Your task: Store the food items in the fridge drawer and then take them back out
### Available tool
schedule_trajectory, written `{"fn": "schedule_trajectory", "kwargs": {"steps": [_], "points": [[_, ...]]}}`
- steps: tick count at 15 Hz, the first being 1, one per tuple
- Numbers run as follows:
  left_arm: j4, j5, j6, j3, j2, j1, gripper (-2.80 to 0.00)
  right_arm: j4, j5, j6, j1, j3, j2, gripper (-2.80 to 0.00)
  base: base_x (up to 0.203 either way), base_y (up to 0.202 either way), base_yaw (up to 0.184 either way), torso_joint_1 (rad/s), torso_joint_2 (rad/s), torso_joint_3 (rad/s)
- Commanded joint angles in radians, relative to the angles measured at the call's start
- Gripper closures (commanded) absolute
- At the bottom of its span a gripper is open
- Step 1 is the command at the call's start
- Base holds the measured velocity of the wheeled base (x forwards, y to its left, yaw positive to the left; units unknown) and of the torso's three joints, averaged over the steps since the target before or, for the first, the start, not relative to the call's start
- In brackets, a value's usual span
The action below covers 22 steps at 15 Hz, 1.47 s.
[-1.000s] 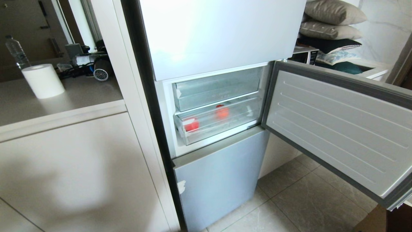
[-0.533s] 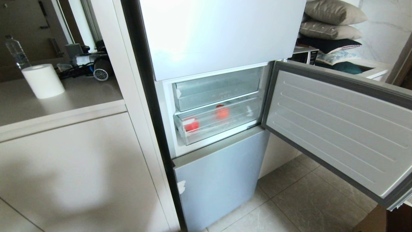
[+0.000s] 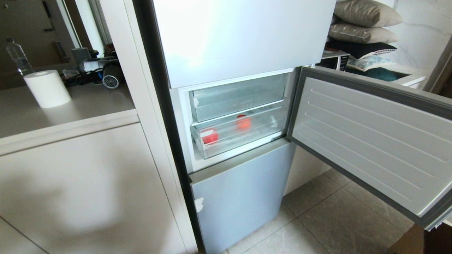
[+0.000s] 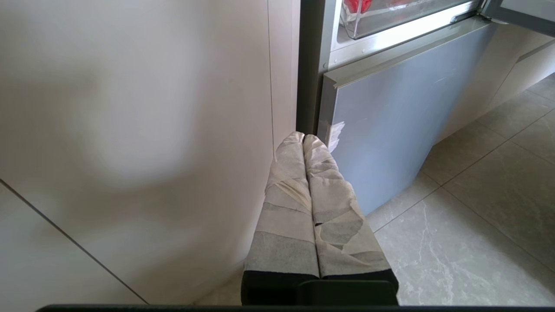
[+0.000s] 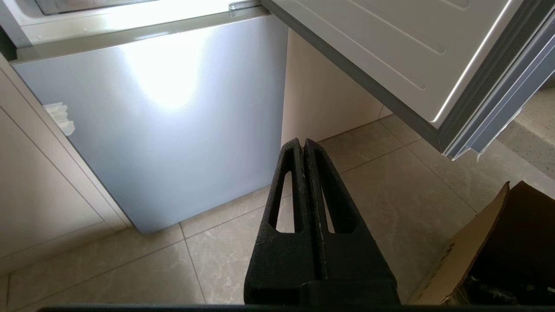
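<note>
The fridge's middle door (image 3: pixel 370 141) stands swung wide to the robot's right, exposing two clear bins. The fridge drawer (image 3: pixel 240 135), the lower and deeper bin, sits pushed in flush with the compartment front. Two red food items show through its clear wall: one (image 3: pixel 209 136) near the front left corner, the other (image 3: pixel 243 122) further back and toward the middle, well apart from each other. The shallower tray (image 3: pixel 238 97) above looks to hold nothing that can be made out. Over the last second nothing in the scene has changed: door, drawer and both red pieces sit exactly as before, and neither arm enters the head view. The left claw (image 4: pixel 303 141), wrapped in pale tape, hangs low beside the lower door panel (image 4: pixel 390 112) with its fingers pressed together on nothing. The right claw (image 5: pixel 302 145), bare black, likewise hangs above the floor tiles (image 5: pixel 390 182) before the same panel, fingers pressed together and empty. A cardboard box (image 5: pixel 490 251) sits on the floor to the right. Judgement: the storing half appears complete, with food inside and drawer closed; the stillness suggests a pause before retrieval. The next move would call for pulling the drawer out, then reaching over its tall front wall.
</note>
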Motion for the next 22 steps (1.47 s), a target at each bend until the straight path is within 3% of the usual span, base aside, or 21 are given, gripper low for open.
{"fn": "schedule_trajectory", "kwargs": {"steps": [1, 8, 11, 15, 18, 20, 22], "points": [[0.000, 0.000, 0.000, 0.000, 0.001, 0.000, 0.00, 0.001, 0.000, 0.000, 0.000, 0.000, 0.000, 0.00, 0.000, 0.000, 0.000, 0.000, 0.00, 0.000], [0.002, -0.004, 0.029, -0.013, 0.001, 0.000, 0.00, 0.001, 0.000, -0.001, 0.000, 0.000, 0.001, 0.00, 0.000, 0.000, 0.000, 0.000, 0.00, 0.000], [0.004, -0.050, 0.038, -0.197, 0.090, 0.000, 0.00, 0.001, 0.000, -0.001, 0.000, 0.000, 0.000, 0.00, 0.000, 0.000, 0.000, 0.000, 0.00, 0.000], [-0.010, -0.166, -0.047, -0.450, 0.540, -0.022, 0.00, 0.001, 0.000, 0.000, 0.000, 0.000, 0.000, 0.00, 0.000, 0.000, 0.000, 0.000, 0.00, 0.000], [-0.155, -0.313, -0.086, -0.547, 0.895, -0.095, 0.00, 0.001, 0.000, -0.002, 0.000, 0.000, 0.001, 0.00, 0.000, 0.000, 0.000, 0.000, 0.00, 0.000], [-0.274, -0.333, -0.086, -0.589, 1.113, -0.177, 0.00, 0.001, 0.000, -0.002, 0.000, 0.000, 0.000, 0.00, 0.000, 0.000, 0.000, 0.000, 0.00, 0.000], [-0.414, -0.302, -0.074, -0.624, 1.321, -0.259, 0.00, 0.001, 0.000, -0.001, 0.000, 0.000, 0.001, 0.00, 0.000, 0.000, 0.000, 0.000, 0.00, 0.000]]}}
